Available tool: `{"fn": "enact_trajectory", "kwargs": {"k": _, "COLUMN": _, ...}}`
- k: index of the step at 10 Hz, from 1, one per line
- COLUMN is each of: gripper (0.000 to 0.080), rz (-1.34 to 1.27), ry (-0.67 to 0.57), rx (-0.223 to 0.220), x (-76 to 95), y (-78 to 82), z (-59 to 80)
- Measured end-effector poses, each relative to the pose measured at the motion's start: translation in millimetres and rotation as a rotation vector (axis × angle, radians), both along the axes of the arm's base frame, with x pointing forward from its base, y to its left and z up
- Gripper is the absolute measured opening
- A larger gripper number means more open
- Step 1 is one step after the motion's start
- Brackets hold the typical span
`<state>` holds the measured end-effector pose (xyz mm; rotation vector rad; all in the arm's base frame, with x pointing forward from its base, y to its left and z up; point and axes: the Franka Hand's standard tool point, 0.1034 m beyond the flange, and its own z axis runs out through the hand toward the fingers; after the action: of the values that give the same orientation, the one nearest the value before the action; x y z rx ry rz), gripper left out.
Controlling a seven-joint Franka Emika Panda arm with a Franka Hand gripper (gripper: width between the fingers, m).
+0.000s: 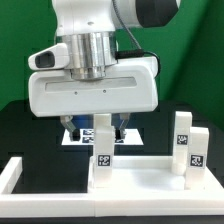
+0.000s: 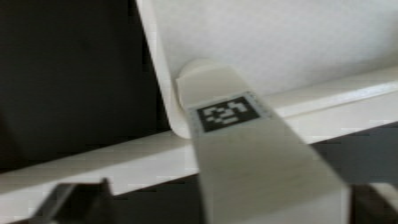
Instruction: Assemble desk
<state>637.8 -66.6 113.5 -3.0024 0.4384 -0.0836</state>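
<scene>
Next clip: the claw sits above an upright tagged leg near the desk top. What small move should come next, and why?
Probably lower a little and close on the leg. The claw sits just above it, open as far as the wrist view shows, with the leg between its fingertips and the desk top below it.

The pincer [image 1: 103, 128] tips are visible on either side of a leg [image 1: 103, 145]; the wrist view is blurred.

White arm [image 1: 95, 40], boxy hand [image 1: 105, 128]
</scene>
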Motion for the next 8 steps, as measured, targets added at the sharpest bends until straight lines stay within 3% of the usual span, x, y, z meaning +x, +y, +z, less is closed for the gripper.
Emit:
{"fn": "enact_trajectory", "kwargs": {"k": 1, "gripper": 0.0536, "rz": -0.01, "ry": 0.001, "rx": 0.001, "x": 0.0, "y": 0.0, "z": -0.1}}
{"fn": "enact_trajectory", "kwargs": {"k": 2, "gripper": 0.0343, "rz": -0.058, "ry": 0.006, "rx": 0.004, "x": -0.2, "y": -0.3, "z": -0.4}}
{"fn": "enact_trajectory", "kwargs": {"k": 3, "gripper": 0.0289, "rz": -0.116, "ry": 0.012, "rx": 0.008, "x": -0.3, "y": -0.3, "z": -0.6}}
{"fn": "enact_trajectory", "kwargs": {"k": 8, "gripper": 0.0289, "rz": -0.719, "ry": 0.106, "rx": 0.053, "x": 0.8, "y": 1.4, "z": -1.3}}
